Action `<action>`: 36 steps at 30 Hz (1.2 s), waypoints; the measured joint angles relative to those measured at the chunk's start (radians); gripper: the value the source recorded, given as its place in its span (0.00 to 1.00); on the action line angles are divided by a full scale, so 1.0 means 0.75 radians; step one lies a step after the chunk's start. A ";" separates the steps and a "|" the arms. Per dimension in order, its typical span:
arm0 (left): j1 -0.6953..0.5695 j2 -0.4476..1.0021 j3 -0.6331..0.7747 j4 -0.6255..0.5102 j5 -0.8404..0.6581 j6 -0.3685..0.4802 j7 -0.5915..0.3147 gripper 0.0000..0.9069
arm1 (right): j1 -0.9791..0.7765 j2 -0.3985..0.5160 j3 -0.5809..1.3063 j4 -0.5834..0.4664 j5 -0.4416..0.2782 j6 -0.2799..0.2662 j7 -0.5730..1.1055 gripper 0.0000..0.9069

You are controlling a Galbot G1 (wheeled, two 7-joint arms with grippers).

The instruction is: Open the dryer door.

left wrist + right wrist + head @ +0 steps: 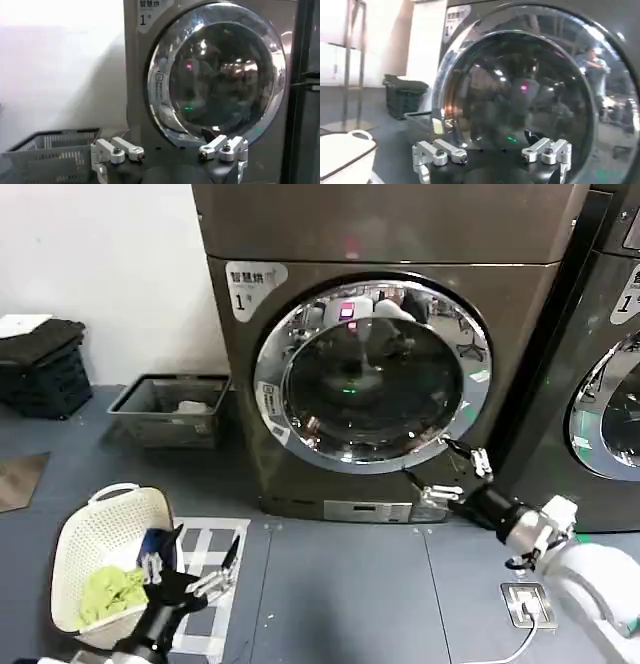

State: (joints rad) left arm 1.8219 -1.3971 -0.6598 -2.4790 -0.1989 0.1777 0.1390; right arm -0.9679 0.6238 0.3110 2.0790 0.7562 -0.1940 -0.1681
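Note:
The dryer door (375, 374) is a round porthole with a wide chrome rim and dark glass, set in the bronze-brown machine (300, 474) marked "1". It lies flat against the machine's front. My right gripper (452, 474) is open, right at the rim's lower right edge, with nothing between its fingers. In the right wrist view the door (520, 95) looms close behind the open right gripper (493, 157). My left gripper (200, 559) hangs open low at the left, over the floor mat. In the left wrist view the left gripper (171, 156) faces the door (220, 75) from farther off.
A white laundry basket (105, 534) with a green cloth stands at the lower left. A grey wire basket (170, 409) sits beside the machine, a dark crate (45, 369) farther left. A darker neighbouring machine (610, 384) stands on the right. A floor socket (525, 604) lies below my right arm.

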 joint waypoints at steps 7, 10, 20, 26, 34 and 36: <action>-0.001 -0.001 0.003 0.001 0.003 0.000 0.002 1.00 | 0.211 0.001 -0.181 -0.061 0.034 -0.005 0.000 1.00; -0.001 -0.002 0.004 0.003 0.005 0.000 0.003 1.00 | 0.288 0.010 -0.249 -0.081 0.041 -0.007 0.001 1.00; -0.004 -0.004 0.006 0.006 0.007 -0.001 0.005 1.00 | 0.516 0.045 -0.452 -0.140 0.079 -0.010 0.005 1.00; -0.005 -0.006 0.011 0.006 0.012 -0.001 0.006 1.00 | 0.624 0.076 -0.566 -0.176 0.095 -0.008 0.004 1.00; -0.003 -0.010 0.017 0.006 0.020 -0.002 0.007 1.00 | 0.742 0.120 -0.686 -0.231 0.110 0.002 -0.012 1.00; -0.003 -0.010 0.018 0.006 0.022 -0.002 0.007 1.00 | 0.765 0.130 -0.710 -0.245 0.110 0.001 -0.012 1.00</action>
State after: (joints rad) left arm 1.8194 -1.4048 -0.6462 -2.4744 -0.1820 0.1759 0.1445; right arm -0.3944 0.7212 -0.2216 1.8952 0.8388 -0.1929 -0.1774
